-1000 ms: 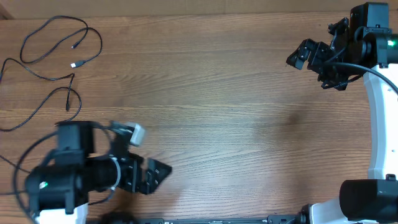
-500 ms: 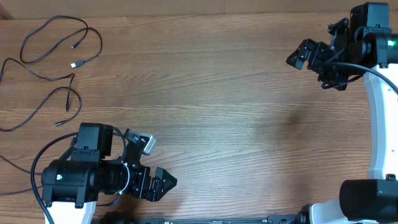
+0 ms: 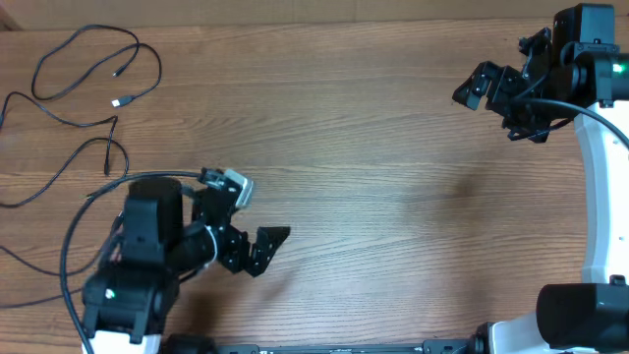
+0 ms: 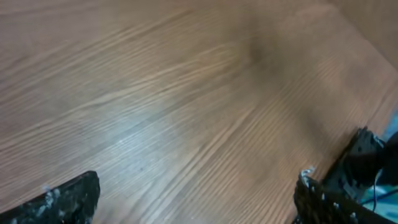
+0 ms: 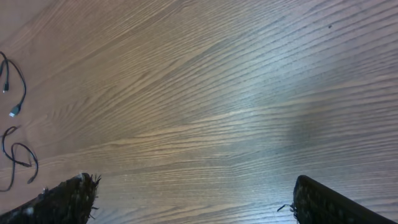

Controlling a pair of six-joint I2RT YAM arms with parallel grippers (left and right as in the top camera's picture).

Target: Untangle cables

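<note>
Several thin black cables (image 3: 96,57) lie in loose loops at the table's far left corner, with small plug ends (image 3: 117,102) showing. They also show at the left edge of the right wrist view (image 5: 13,93). My left gripper (image 3: 269,246) is open and empty over bare wood at the front left, well to the right of and nearer than the cables. Its fingertips (image 4: 65,198) frame only wood grain. My right gripper (image 3: 470,87) is open and empty at the far right, high above the table, its fingertips (image 5: 333,205) apart.
The wooden table (image 3: 373,197) fills the view. Thick black wires (image 3: 69,256) loop around my left arm's base. The right arm's white base (image 3: 600,177) stands along the right edge.
My left arm has swung, carrying its open gripper a little farther from the front edge and to the right. The right arm and the cables have not moved.
</note>
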